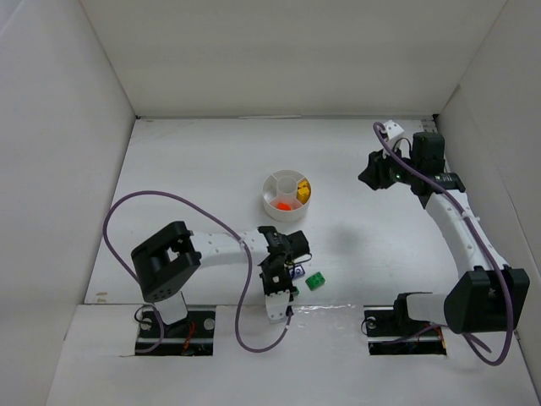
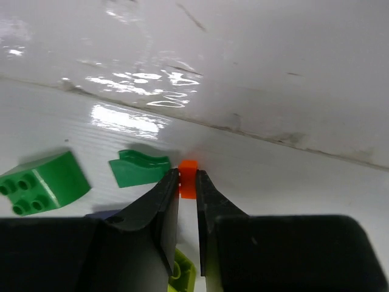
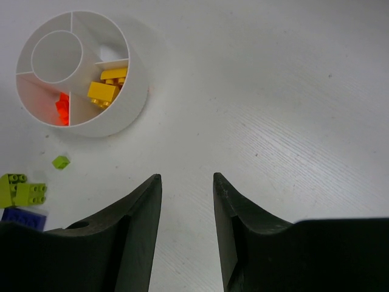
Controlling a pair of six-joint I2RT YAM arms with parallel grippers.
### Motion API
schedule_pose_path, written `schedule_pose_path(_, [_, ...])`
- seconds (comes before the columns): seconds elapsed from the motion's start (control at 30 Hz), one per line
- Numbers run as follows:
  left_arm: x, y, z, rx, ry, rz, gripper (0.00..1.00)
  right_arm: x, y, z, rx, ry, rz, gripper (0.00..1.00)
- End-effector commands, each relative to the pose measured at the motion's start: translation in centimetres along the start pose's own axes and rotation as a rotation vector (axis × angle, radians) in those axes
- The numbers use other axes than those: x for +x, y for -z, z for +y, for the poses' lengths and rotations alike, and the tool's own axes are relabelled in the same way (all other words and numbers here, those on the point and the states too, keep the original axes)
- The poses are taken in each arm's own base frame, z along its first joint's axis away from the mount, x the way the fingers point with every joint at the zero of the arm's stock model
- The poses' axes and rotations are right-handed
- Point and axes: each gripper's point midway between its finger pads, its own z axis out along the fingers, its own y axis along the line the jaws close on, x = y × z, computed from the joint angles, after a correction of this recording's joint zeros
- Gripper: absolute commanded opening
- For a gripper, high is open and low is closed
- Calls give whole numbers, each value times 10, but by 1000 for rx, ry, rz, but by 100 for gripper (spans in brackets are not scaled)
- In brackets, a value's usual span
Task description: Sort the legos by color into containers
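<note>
The orange brick (image 2: 188, 178) is pinched between the tips of the left end effector (image 2: 186, 184), close to the desk (image 1: 194, 169), on the near side of the white dish (image 1: 265, 193). The orange wedge (image 3: 61, 108) of the dish lies beyond the brick, so the left arm is nearer. The right end effector (image 3: 187, 177) hangs spread apart and empty, right of the dish. The desk is glossy white, and white walls (image 1: 76, 127) close it in.
</note>
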Motion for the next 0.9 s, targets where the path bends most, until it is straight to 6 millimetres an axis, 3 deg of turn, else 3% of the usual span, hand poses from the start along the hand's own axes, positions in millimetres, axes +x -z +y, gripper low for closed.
schedule_pose_path(0.0, [-25, 17, 35, -143, 96, -103, 5, -11, 0, 0, -11, 18, -51, 45])
schedule_pose_path(0.07, [-34, 32, 53, -243, 135, -125, 5, -5, -1, 1, -15, 8, -35, 45])
schedule_pose_path(0.13, [-39, 37, 52, -286, 240, -164, 4, -7, 2, 2, -13, 13, -44, 45])
schedule_pose_path(0.4, [-43, 102, 61, -543, 523, -292, 4, -17, 3, 7, -25, -26, -81, 46])
schedule_pose_path(0.5, [-15, 137, 70, -711, 648, -319, 4, -24, 2, 10, -30, -45, -104, 46])
schedule_pose_path(0.53, [4, 161, 76, -817, 686, -317, 4, -22, 0, 10, -33, -76, -96, 46])
schedule_pose_path(0.7, [55, 220, 82, -1051, 950, -381, 4, -31, -6, 12, -29, -112, -126, 46])
schedule_pose_path(0.73, [73, 230, 81, -1095, 987, -375, 4, -34, -7, 11, -29, -120, -127, 46])
schedule_pose_path(0.83, [91, 249, 84, -1161, 1042, -394, 4, -38, -6, 8, -11, -115, -135, 47])
schedule_pose_path(0.87, [99, 246, 84, -1162, 1057, -390, 4, -36, -8, 7, -12, -120, -127, 49])
